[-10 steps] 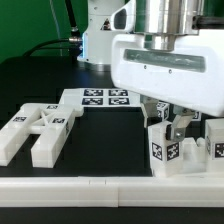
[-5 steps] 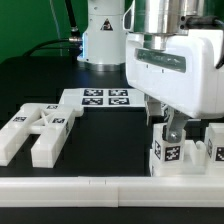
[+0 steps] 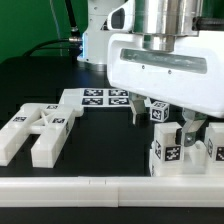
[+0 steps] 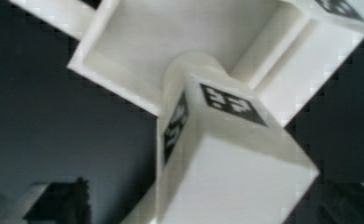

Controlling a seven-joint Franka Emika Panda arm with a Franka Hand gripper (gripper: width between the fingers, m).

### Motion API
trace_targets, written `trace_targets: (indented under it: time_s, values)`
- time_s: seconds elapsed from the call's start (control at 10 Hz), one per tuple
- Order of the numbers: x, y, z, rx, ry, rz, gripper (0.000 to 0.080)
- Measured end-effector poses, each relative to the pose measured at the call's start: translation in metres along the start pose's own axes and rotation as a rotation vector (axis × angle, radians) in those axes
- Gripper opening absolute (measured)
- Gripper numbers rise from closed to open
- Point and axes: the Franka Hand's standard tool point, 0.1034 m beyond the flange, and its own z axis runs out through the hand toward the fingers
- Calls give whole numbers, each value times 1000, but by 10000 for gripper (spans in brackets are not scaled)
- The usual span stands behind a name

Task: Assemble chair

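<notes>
Across the black tabletop (image 3: 110, 140) I see a dim room with a green patch (image 3: 30, 48) at the back. Along the near edge runs the white rail (image 3: 100, 190). My gripper (image 3: 160, 122) hangs, jaws spread, over an upright tagged block (image 3: 168, 150) of the chair. More chair parts (image 3: 35, 128) lie at the exterior view's left, near the marker board (image 3: 105, 97).

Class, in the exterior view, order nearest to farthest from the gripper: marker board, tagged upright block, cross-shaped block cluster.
1. tagged upright block, just below the gripper.
2. marker board, behind, leftward.
3. cross-shaped block cluster, exterior view's far left.
</notes>
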Motion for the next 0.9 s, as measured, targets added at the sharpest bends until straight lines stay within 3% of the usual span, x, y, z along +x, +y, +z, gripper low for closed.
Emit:
trace_targets:
  time_s: [0.2,0.7,0.9]
  values:
    - [-3,-1,0,-11,-6,-266,648]
    - [0,-1,-2,-17,-3,-603,648]
    - [-1,-1,-2,-31,3,-719,648]
